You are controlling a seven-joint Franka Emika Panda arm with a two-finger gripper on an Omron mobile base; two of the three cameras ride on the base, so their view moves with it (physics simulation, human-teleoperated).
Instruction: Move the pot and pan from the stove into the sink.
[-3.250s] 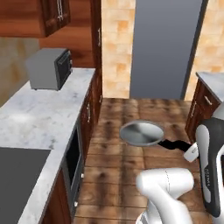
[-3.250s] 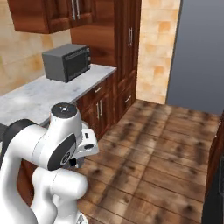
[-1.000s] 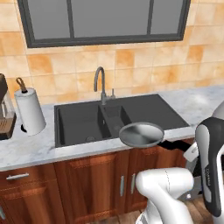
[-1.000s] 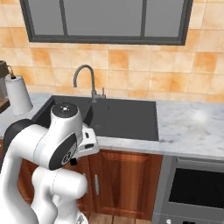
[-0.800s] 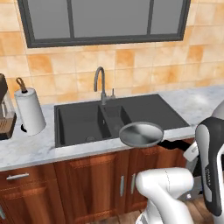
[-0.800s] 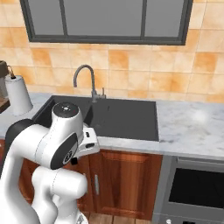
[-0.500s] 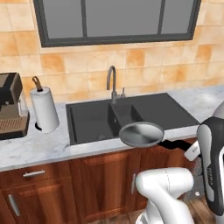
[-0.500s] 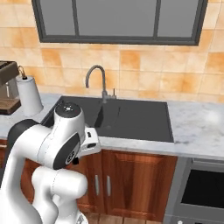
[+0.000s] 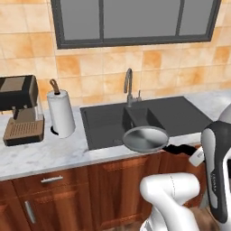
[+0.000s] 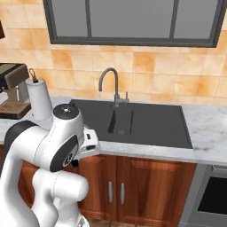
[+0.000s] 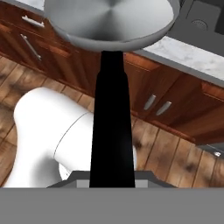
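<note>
The pan [image 9: 145,138], shallow and silver-grey, hangs level in the air at the counter's front edge, just in front of the sink [image 9: 106,124]. My gripper [image 9: 188,152] is shut on the end of its long black handle [image 9: 178,148]. In the hand view the handle [image 11: 112,131] runs up from the bottom to the pan [image 11: 111,19], with wooden cabinet doors and floor below it. The sink [image 10: 150,122] is a dark double basin with a curved grey faucet [image 10: 107,82] behind it. The pot and the stove are out of view.
A paper towel roll [image 9: 61,113] and a coffee machine [image 9: 20,110] stand on the marble counter [image 9: 45,155] left of the sink. A window [image 9: 135,20] sits above the tiled wall. An oven front [image 10: 213,195] shows at the lower right.
The whole picture has shifted right: the base has driven and the camera with it, bringing the coffee machine into view. The pan stays in my gripper, in the same place before the arm.
</note>
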